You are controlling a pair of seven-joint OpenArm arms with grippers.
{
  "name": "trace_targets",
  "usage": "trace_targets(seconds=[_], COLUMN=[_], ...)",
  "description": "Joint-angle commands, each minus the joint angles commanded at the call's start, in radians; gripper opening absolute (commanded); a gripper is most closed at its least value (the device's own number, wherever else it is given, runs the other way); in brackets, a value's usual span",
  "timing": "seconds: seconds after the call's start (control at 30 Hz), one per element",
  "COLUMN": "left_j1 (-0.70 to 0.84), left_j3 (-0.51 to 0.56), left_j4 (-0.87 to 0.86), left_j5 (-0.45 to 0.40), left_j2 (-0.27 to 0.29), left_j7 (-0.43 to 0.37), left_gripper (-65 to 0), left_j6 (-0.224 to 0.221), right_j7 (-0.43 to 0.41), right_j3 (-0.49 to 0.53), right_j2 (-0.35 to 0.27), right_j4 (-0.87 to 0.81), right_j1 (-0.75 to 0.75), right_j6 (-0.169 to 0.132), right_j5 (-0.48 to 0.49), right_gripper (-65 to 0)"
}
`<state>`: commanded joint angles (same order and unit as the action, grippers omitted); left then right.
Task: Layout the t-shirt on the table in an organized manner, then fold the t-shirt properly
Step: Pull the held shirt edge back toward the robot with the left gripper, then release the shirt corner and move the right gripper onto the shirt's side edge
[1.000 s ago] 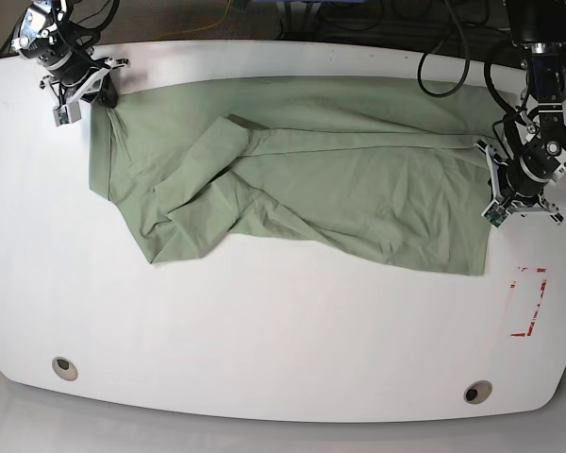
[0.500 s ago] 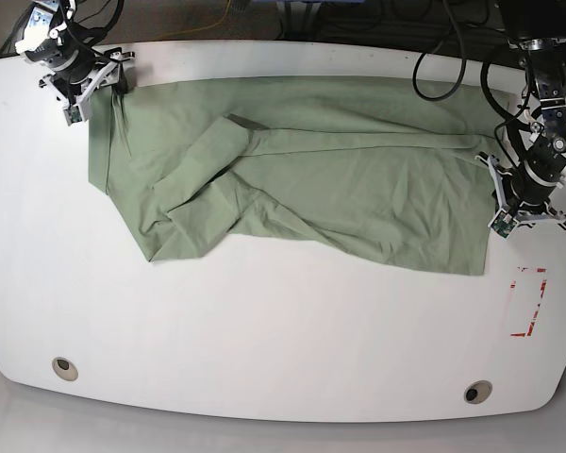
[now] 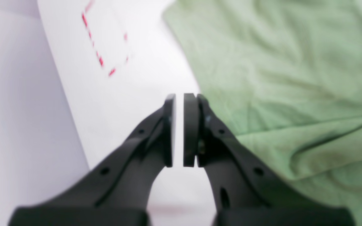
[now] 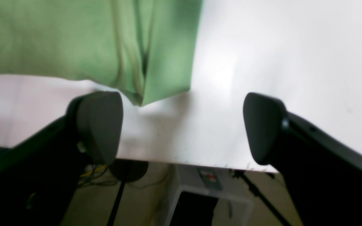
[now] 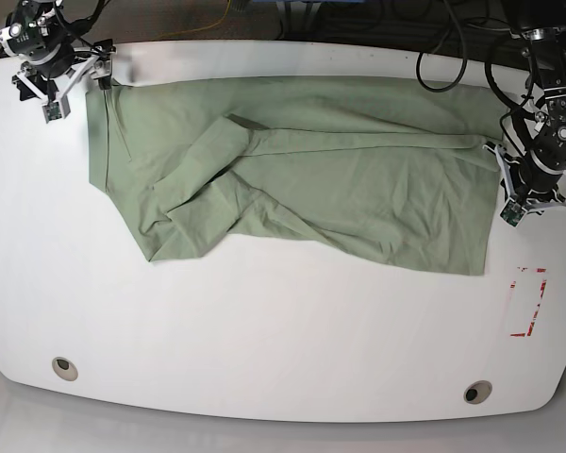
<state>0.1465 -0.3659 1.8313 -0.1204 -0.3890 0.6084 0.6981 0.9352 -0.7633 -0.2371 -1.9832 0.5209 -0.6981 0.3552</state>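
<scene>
The pale sage-green t-shirt [image 5: 340, 179] lies spread across the far half of the white table [image 5: 283, 330], with one sleeve folded over its left middle. My right gripper [image 4: 181, 125] is open at the table's far left corner. The t-shirt's corner [image 4: 156, 84] lies on the table just ahead of its fingers, untouched. In the base view this gripper [image 5: 80, 71] sits just left of that corner. My left gripper [image 3: 179, 95] is shut down to a thin slit with only table showing through it. It hovers just off the t-shirt's right edge [image 3: 294, 78], by the arm at the right [image 5: 538, 189].
Red tape marks [image 5: 528, 302] lie near the table's right edge, in front of the left gripper, and show blurred in the left wrist view [image 3: 101, 53]. Two grey grommets [image 5: 64, 368] [image 5: 477, 391] sit near the front edge. Cables hang behind the far edge.
My right gripper has moved toward the far left corner, and the t-shirt's corner did not go with it. My left gripper has shifted slightly right, off the shirt's right edge.
</scene>
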Motion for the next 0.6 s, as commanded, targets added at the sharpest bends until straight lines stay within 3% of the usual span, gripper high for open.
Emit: trace_targets(seconds=[0.23,0.6], left_j1=[-0.054,-0.183], left_j3=[-0.044,-0.049], left_j4=[-0.003,-0.098], left_j5=[0.000,-0.003], left_j2=[0.058,0.143], left_j7=[0.000,0.000], left_gripper=[-62.0,-61.9], left_j6=[0.000,0.000], right_j7=[0.000,0.000], right_j3=[0.002,0.137], right_j2=[-0.002,-0.028], right_j4=[0.008,0.110], right_j1=[-0.109,-0.379], right_j6=[0.000,0.000], right_j5=[-0.003,-0.005], right_gripper=[-7.2,-7.2])
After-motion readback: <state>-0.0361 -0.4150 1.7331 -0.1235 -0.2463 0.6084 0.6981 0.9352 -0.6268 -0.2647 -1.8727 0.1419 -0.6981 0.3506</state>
